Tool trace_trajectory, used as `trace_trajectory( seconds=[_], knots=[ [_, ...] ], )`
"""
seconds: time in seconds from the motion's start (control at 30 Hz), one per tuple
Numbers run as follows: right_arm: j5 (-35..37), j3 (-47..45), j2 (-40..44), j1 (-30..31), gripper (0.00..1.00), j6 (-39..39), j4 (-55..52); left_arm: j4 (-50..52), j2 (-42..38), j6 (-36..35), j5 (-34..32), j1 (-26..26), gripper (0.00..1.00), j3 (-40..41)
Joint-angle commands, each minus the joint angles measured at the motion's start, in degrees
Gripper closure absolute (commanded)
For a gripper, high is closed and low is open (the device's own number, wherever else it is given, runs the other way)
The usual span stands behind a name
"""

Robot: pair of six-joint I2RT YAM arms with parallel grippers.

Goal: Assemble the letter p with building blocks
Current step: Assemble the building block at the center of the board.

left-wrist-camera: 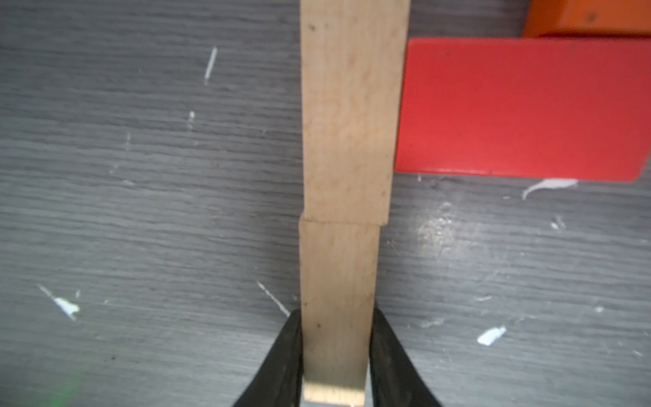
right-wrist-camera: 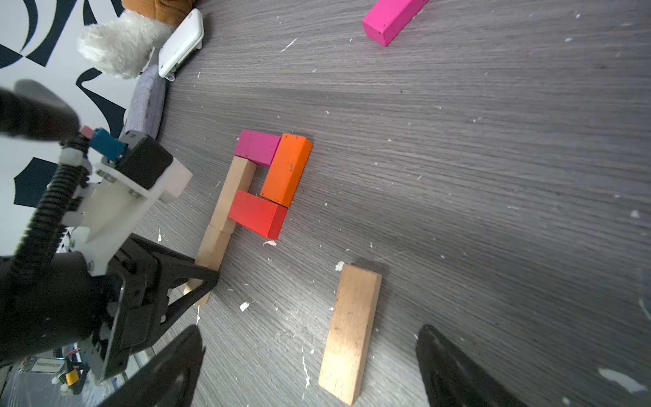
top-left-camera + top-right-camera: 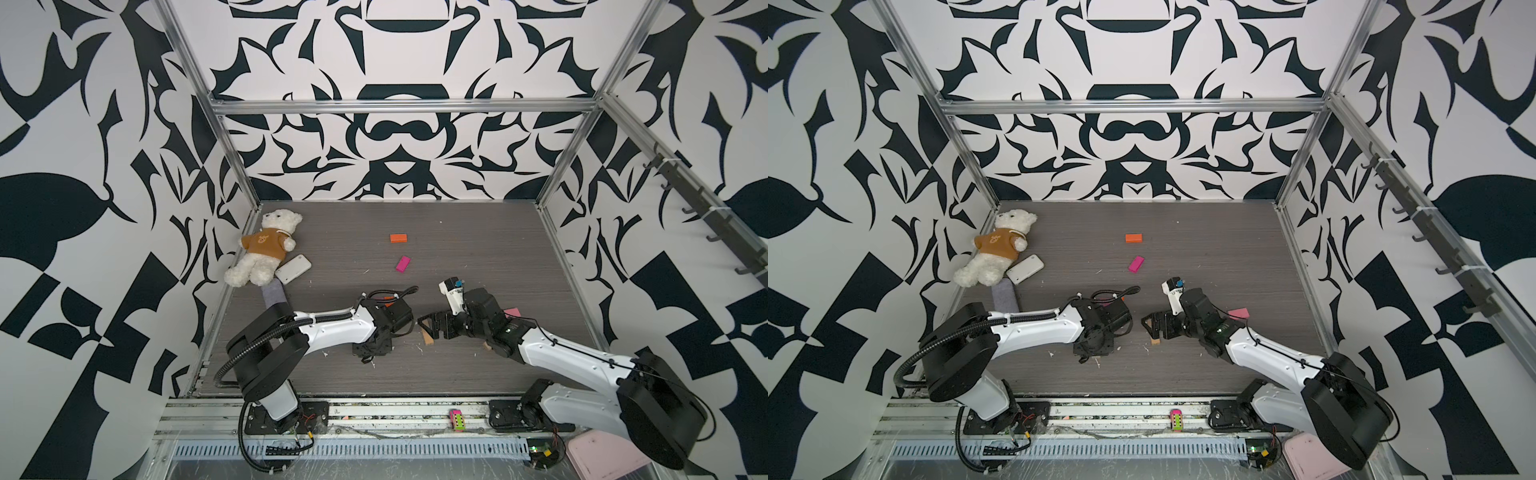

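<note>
My left claw point(image 1: 336, 317) gripped the lower tan block point(image 1: 338, 267) near the front edge of the desk point(image 3: 415, 382), butted slightly off-line against the upper tan block point(image 1: 348, 123), so I judged squaring them before release wise; my right claw point(image 2: 311, 333) gaped open.

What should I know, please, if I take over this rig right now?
Left end effector: shut on the lower tan block, end to end with the upper tan block, forming the stem.
Right end effector: open, over a loose tan block.
Done: magenta block, orange block and red block form the bowl.
To do: let go of the stem, perhaps square its slightly offset joint.
</note>
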State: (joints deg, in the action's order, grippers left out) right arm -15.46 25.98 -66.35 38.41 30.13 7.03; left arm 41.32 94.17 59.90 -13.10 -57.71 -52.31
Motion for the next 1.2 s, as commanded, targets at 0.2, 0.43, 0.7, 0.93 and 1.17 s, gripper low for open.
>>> trace_trajectory(
  seconds=[0.2,0.43,0.7,0.93,1.17],
  knots=[
    [0.0,1.9,0.18,0.35,0.03,-0.85,0.57,0.66,1.97,-0.4,0.05,0.08,0.66,0.15],
    [0.04,1.9,0.12,0.34,0.03,-0.86,0.51,0.25,2.51,-1.03,0.41,-0.12,0.66,0.02],
    [0.08,2.03,0.01,0.43,0.03,-0.93,0.4,-0.36,2.89,-1.43,0.59,-0.46,0.66,0.11],
    [0.08,2.07,-0.17,0.55,0.03,-0.95,0.37,0.08,3.21,-1.28,0.35,-0.76,0.65,-0.07],
    [0.17,2.16,-0.27,0.57,0.03,-1.04,0.34,1.34,3.3,-0.07,-0.17,-0.73,0.65,0.0]
  ],
)
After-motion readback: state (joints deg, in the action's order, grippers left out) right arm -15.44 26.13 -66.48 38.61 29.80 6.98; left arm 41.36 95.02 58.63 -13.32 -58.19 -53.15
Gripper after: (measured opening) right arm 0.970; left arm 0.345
